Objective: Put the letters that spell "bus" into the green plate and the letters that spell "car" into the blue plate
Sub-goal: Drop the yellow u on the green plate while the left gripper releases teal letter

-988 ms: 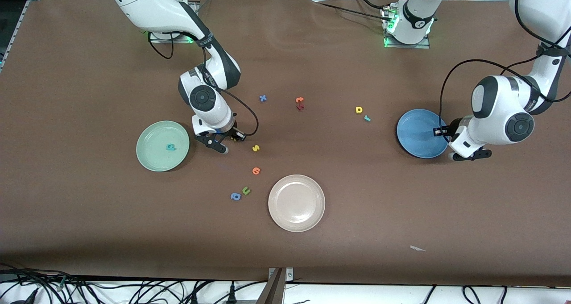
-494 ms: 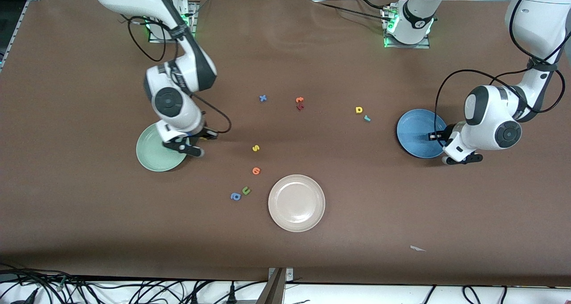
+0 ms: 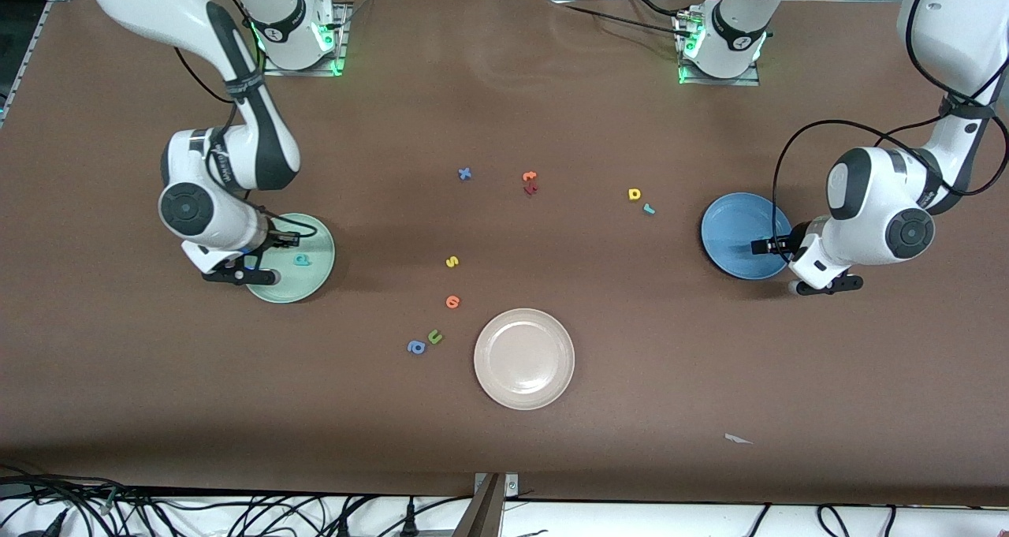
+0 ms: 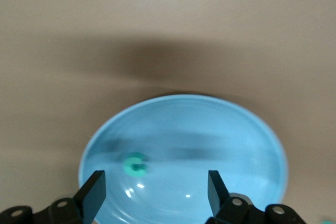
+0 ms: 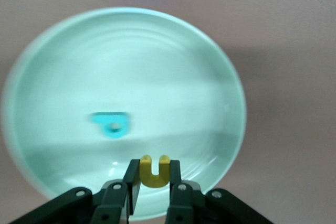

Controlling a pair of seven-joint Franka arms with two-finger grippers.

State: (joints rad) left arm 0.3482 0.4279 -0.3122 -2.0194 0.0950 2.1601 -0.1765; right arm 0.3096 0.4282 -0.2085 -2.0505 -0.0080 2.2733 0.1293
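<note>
The right gripper (image 5: 152,187), clamped on the yellow "u" (image 5: 154,171), hangs over the green plate (image 5: 63,51) toward its eleven o'clock side; better to release farther inside; the left gripper (image 4: 155,190), fingers apart, hangs over the blue plate (image 4: 210,124), where a teal "c" (image 4: 135,164) lies.

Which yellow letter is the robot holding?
The yellow "u", pinched in the right gripper over the green plate. The yellow "s" lies loose on the table.

The left gripper (image 4: 156,195) hangs over the blue plate (image 4: 226,124), its 2 fingers (image 4: 93,190) spread wide with nothing between them. 1 small teal letter (image 4: 135,164) lies in the plate. Brown table (image 4: 168,19) surrounds the plate.
</note>
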